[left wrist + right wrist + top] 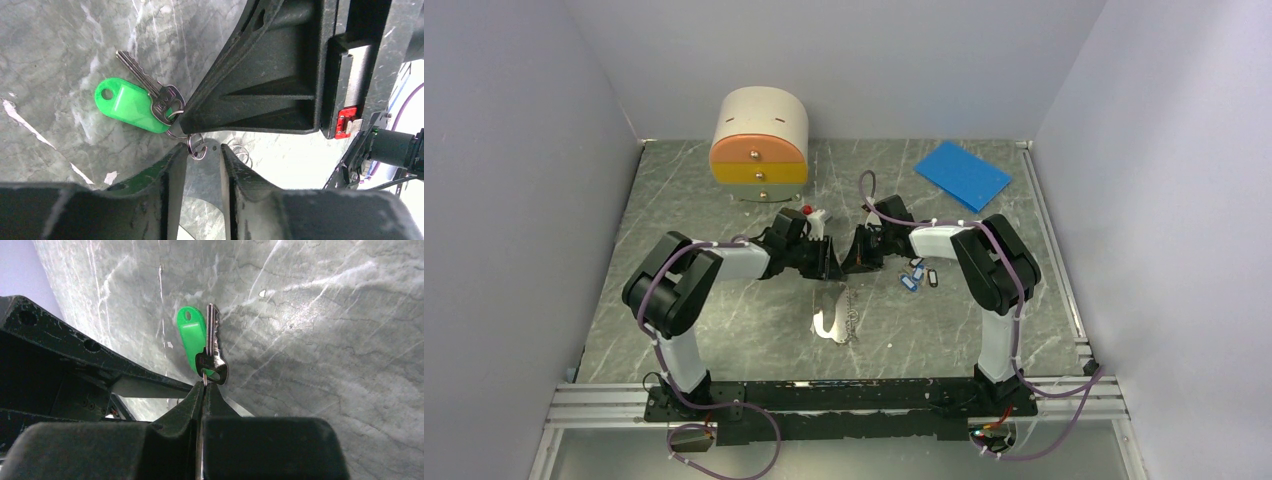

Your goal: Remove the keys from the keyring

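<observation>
At the middle of the worktop point(724, 190) the right hand point(204, 389) is closed on the keyring point(196, 148), and the keys point(131, 106) stick out beyond its fingertips point(192, 401), along its axis. The left hand point(202, 156), half open, faces it with a ring loop between its fingers point(172, 171), seemingly not gripped.

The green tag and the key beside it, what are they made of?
Green tag: looks like plastic, as it is smooth, bright and a bit see-through with a soft shine. Key: metal, maybe steel or nickel-plated, as it is silvery, with cut teeth and bright glints.
</observation>
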Robot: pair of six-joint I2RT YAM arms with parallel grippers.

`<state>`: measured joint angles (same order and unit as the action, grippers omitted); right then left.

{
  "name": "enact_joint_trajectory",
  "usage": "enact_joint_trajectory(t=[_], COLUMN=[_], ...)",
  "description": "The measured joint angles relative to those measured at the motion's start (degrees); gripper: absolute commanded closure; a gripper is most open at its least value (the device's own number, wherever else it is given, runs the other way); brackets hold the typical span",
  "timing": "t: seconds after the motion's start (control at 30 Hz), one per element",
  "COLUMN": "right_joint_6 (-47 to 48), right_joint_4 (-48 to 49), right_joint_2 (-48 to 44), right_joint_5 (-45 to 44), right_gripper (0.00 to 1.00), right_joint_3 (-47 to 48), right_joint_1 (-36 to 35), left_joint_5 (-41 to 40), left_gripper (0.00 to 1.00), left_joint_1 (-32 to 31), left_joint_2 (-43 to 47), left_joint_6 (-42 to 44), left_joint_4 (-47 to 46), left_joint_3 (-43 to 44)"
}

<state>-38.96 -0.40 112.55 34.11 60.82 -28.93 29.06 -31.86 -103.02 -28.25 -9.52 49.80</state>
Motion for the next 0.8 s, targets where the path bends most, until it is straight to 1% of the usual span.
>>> enact_joint_trajectory(t=[0.07, 0.23, 0.43, 0.8], right_joint_6=[0.0, 0.0, 0.1, 0.3], right_joint_4=[0.1, 0.1, 0.1, 0.9], right_joint_2=[0.0, -0.1, -1.3, -4.6], right_joint_5=[-0.2, -0.4, -1.0, -2.4], right_gripper=[1.0, 1.0, 1.0, 1.0], right_joint_3=[0.0, 0.0, -0.8, -2.4], right_joint_1=[0.0, 0.0, 0.0, 0.0], left_joint_5=[0.0, -0.2, -0.9, -1.7], left_gripper=[0.7, 0.87, 0.97, 0.97], left_joint_1=[-0.1, -0.3, -0.4, -0.7], left_joint_2=[-0.1, -1.1, -1.0, 2.6], left_joint_6=[0.0, 0.1, 0.4, 2.6], left_joint_4=[0.3, 0.8, 0.8, 0.5], left_joint_3=[0.0, 0.6, 0.6, -0.9])
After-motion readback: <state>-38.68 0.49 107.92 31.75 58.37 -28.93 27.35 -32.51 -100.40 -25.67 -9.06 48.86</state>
